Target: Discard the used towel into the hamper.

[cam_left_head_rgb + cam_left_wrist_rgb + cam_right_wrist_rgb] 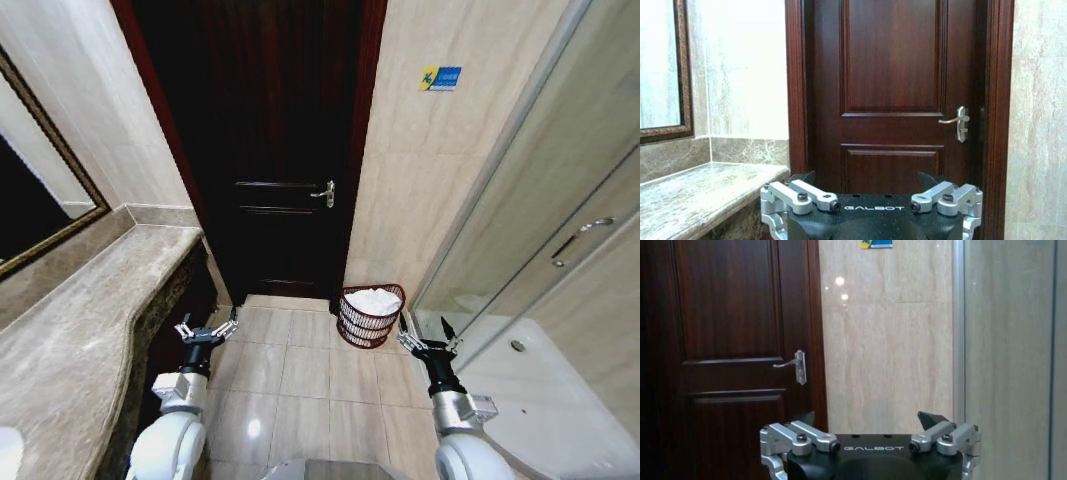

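The hamper [371, 316], a small round dark reddish-brown basket of thin bars, stands on the tiled floor against the wall, right of the door. A white towel [373, 300] lies bunched inside it, filling it to the rim. My right gripper [428, 334] is open and empty, a little right of the hamper and nearer to me. My left gripper [207, 328] is open and empty too, held over the floor beside the counter's end. In the wrist views each gripper, left [867, 178] and right [867, 418], points toward the door wall with nothing between its fingers.
A dark wooden door [270, 150] with a metal handle [324, 194] is shut straight ahead. A marble counter [90, 320] with a framed mirror [30, 200] above runs along the left. A glass shower door [560, 230] and white shower tray [560, 400] bound the right. Beige floor tiles [300, 370] lie between.
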Available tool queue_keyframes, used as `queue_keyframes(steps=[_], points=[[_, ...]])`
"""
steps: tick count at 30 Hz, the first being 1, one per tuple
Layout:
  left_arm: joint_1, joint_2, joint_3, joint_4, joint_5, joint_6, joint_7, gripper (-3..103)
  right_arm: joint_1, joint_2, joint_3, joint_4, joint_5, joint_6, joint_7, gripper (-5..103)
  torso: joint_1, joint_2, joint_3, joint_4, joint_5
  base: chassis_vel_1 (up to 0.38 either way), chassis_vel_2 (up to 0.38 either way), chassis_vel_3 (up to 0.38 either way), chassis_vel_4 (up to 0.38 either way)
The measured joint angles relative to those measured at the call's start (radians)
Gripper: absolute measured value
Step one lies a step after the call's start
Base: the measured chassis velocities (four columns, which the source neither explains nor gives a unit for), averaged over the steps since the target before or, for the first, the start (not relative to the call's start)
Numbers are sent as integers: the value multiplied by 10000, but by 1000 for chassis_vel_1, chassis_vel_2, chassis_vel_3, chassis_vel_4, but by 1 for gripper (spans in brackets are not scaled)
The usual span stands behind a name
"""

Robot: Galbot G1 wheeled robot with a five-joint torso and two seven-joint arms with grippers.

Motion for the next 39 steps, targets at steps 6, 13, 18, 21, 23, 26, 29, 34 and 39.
queue_keyframes(steps=[6, 13, 18, 21, 23, 26, 29, 34, 39], points=[[0, 0, 0, 0, 0, 0, 0, 100, 0, 0, 0, 0, 0, 0, 0, 100, 0, 0, 0, 1, -1, 95, -73, -91, 101], [0, 0, 0, 0, 0, 0, 0, 100, 0, 0, 0, 0, 0, 0, 0, 100, 0, 0, 0, -1, 0, 81, -85, -100, 96], [0, 0, 0, 0, 0, 0, 0, 100, 0, 0, 0, 0, 0, 0, 0, 100, 0, 0, 0, 0, -1, 79, -82, -85, 89], [0, 0, 0, 0, 0, 0, 0, 100, 0, 0, 0, 0, 0, 0, 0, 100, 0, 0, 1, 0, 0, 101, -79, -89, 82], [0, 0, 0, 0, 0, 0, 0, 100, 0, 0, 0, 0, 0, 0, 0, 100, 0, 0, 0, 0, -1, 102, -80, -100, 86], [0, 0, 0, 0, 0, 0, 0, 100, 0, 0, 0, 0, 0, 0, 0, 100, 0, 0, 0, 0, -1, 111, -71, -92, 100], [0, 0, 0, 0, 0, 0, 0, 100, 0, 0, 0, 0, 0, 0, 0, 100, 0, 0, 0, 0, -1, 94, -80, -83, 92], [0, 0, 0, 0, 0, 0, 0, 100, 0, 0, 0, 0, 0, 0, 0, 100, 1, 0, 1, -1, 0, 85, -94, -113, 81], [0, 0, 0, 0, 0, 0, 0, 100, 0, 0, 0, 0, 0, 0, 0, 100, 1, 0, 1, 1, -1, 78, -80, -97, 86]])
